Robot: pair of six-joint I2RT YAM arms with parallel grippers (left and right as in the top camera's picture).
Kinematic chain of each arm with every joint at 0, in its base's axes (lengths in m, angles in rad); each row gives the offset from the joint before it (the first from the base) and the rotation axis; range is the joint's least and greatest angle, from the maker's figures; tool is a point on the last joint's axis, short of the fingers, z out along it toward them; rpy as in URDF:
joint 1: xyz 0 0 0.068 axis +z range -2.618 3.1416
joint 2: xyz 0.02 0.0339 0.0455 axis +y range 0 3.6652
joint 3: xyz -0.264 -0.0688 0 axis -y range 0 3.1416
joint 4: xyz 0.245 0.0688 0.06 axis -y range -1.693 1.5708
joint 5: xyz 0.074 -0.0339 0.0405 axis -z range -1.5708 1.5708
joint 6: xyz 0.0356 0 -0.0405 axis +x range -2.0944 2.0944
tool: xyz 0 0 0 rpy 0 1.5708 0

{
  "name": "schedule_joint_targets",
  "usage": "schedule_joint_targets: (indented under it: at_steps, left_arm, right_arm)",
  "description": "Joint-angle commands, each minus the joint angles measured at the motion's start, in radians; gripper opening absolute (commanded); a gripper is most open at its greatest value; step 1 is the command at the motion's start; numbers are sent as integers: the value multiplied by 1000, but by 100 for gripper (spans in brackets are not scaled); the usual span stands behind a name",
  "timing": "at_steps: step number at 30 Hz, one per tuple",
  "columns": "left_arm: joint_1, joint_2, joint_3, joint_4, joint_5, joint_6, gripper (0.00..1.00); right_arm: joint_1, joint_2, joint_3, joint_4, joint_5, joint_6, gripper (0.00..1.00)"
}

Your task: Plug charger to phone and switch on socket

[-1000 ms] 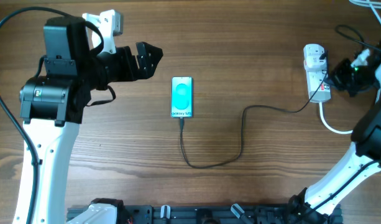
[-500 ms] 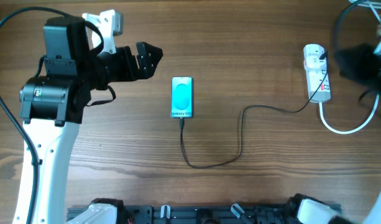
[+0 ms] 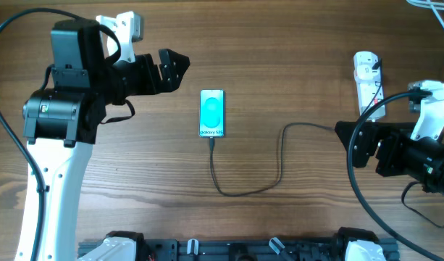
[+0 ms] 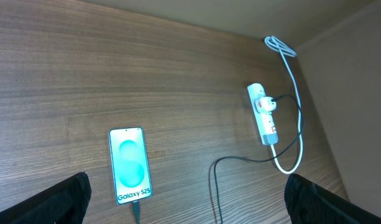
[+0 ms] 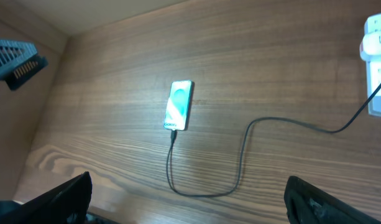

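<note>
Toward the far left corner of the brown wooden table (image 3: pixel 294 58), the black left gripper (image 3: pixel 179 69) is hovering with its fingers spread wide, gripping nothing. The small rectangular phone with the glowing teal screen (image 3: pixel 212 113) is lying flat mid-table (its "Galaxy" lettering toward the near edge). The thin dark charger cable (image 3: pixel 282 156) is meeting the phone's near end and looping rightward. The black right gripper (image 3: pixel 346 143) is hanging over the cable's right stretch, fingers wide apart and empty. The short white power strip (image 3: pixel 366 87) is lying by the far right corner, the cable running up to it
</note>
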Motion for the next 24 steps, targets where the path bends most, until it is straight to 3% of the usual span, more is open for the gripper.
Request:
schedule_joint_targets:
  at_steps: [1, 12, 18, 24]
  left_arm:
    - [3, 4, -1, 2, -6, 6, 100]
    - [3, 4, -1, 2, -6, 6, 100]
    - [3, 4, -1, 2, -6, 6, 100]
    - [3, 4, -1, 2, -6, 6, 100]
  right_arm:
    - [5, 11, -4, -20, 19, 30, 100]
    - [5, 11, -55, 20, 106, 27, 100]
    - [87, -190, -286, 346, 196, 28, 100]
    - [130, -481, -666, 681, 336, 27, 100]
